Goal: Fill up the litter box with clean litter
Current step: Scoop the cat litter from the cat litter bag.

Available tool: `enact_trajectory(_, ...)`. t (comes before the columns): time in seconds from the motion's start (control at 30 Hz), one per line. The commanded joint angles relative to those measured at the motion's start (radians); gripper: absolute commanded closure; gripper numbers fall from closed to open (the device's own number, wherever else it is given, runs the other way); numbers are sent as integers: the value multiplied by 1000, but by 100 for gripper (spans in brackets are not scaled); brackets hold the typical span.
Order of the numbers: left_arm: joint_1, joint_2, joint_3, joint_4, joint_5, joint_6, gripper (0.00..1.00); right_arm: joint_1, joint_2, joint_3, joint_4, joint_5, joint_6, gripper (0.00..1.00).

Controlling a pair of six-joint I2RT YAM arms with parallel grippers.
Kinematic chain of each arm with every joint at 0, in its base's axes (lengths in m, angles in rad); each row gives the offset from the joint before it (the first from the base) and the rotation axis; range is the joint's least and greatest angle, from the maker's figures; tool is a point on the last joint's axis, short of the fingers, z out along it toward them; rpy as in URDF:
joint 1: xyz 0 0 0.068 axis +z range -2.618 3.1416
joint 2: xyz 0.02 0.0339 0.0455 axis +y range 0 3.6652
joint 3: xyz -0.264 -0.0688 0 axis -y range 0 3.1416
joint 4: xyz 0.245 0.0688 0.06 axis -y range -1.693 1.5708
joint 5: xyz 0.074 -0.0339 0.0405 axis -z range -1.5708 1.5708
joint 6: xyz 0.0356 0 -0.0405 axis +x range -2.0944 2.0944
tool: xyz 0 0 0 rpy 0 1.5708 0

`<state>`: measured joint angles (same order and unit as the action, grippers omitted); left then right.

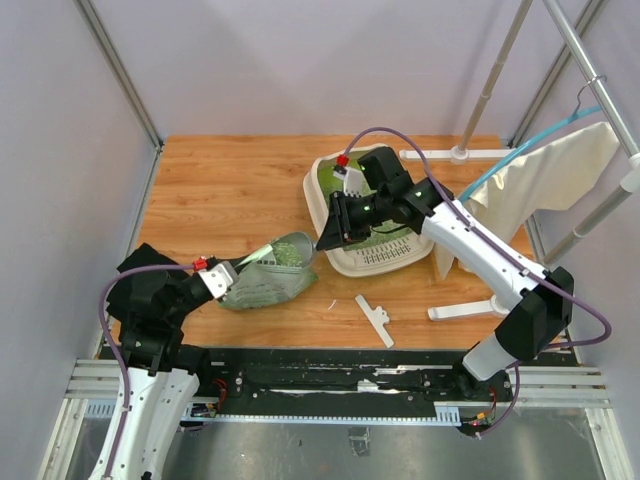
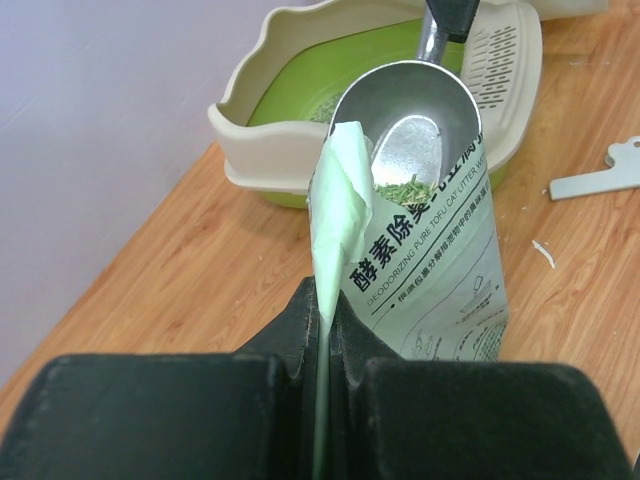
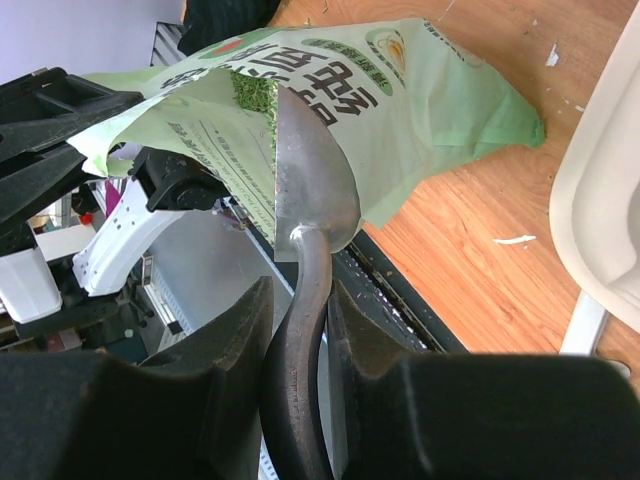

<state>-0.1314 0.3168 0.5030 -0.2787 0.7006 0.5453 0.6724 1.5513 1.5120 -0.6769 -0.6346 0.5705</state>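
Note:
The cream-white litter box (image 1: 385, 266) with its green inside (image 2: 300, 95) stands at the table's middle right, partly under my right arm. A heap of clean litter (image 2: 404, 185) lies in the silver scoop (image 2: 415, 120), whose bowl sits at the mouth of the light green bag (image 2: 435, 270). More litter (image 3: 255, 92) shows inside the bag (image 3: 420, 110). My right gripper (image 3: 298, 300) is shut on the scoop's dark handle (image 3: 300, 370). My left gripper (image 2: 328, 320) is shut on the bag's upper edge, holding the mouth up. The bag (image 1: 265, 287) lies left of the box.
A white plastic piece (image 1: 375, 320) lies on the wood near the front edge. A metal clothes stand with a cream cloth (image 1: 545, 180) rises at the right, its white feet (image 1: 465, 310) on the table. Grey walls close in the back and left.

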Motion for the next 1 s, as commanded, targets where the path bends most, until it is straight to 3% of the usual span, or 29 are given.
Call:
enact_trajectory(0.0,-1,-14,68,145,0,27,99,-31,-65,38,-24,91,-28,99)
enact_trajectory(0.33,-1,7,70,163,6,30,99,-30,-80,88,-99,180,-94,99)
enact_trajectory(0.6,-2,22,70,192,17,15,99,28,-27,178,-144,154,-149,99)
enact_trajectory(0.8,-1,31,72,200,17,16,100,81,20,252,-229,302,-196,99)
enact_trajectory(0.97,-1,38,74,203,19,19,99,84,39,257,-235,308,-201,99)
